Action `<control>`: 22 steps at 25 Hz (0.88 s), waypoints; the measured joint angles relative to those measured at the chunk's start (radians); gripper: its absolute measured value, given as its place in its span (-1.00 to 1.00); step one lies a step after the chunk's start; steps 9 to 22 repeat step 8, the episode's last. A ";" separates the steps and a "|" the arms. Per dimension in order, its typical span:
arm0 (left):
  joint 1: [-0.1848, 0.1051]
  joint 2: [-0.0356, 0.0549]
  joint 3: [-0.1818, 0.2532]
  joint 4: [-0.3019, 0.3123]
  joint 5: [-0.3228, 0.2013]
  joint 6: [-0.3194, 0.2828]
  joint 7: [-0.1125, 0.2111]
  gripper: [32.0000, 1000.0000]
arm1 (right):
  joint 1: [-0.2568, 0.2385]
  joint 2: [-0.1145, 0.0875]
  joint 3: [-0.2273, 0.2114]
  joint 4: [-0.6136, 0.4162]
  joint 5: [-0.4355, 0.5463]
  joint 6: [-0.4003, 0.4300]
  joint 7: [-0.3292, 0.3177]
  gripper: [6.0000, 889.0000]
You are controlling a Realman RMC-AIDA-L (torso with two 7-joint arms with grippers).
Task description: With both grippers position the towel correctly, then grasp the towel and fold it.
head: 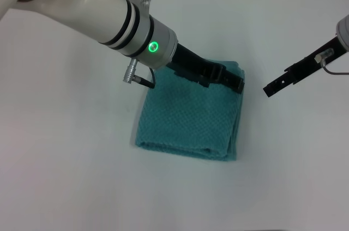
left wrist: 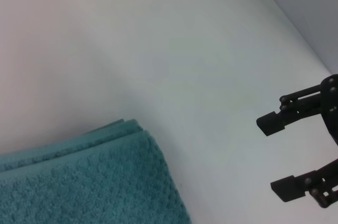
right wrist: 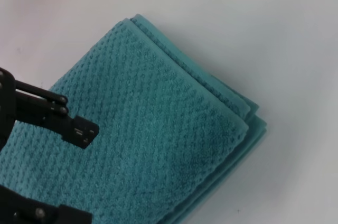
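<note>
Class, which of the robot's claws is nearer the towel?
Left. The left claw sits over the towel at its far edge; the right claw hangs beside it, apart, over bare table.

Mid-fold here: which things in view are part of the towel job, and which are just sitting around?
Part of the job:
- teal waffle-weave towel, folded in layers
- left gripper, open, over the towel's far right corner
- right gripper, open, off to the towel's right, above bare table

Just there:
- white table, nothing else lying on it
</note>
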 joint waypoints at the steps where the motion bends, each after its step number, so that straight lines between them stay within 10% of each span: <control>1: 0.000 0.0000 0.000 0.000 0.000 0.000 0.000 0.78 | 0.000 0.000 0.000 0.000 0.000 0.000 0.000 0.93; 22: 0.003 -0.0003 -0.009 0.000 0.001 0.000 -0.001 0.78 | 0.000 0.000 0.000 0.000 0.000 0.000 0.001 0.93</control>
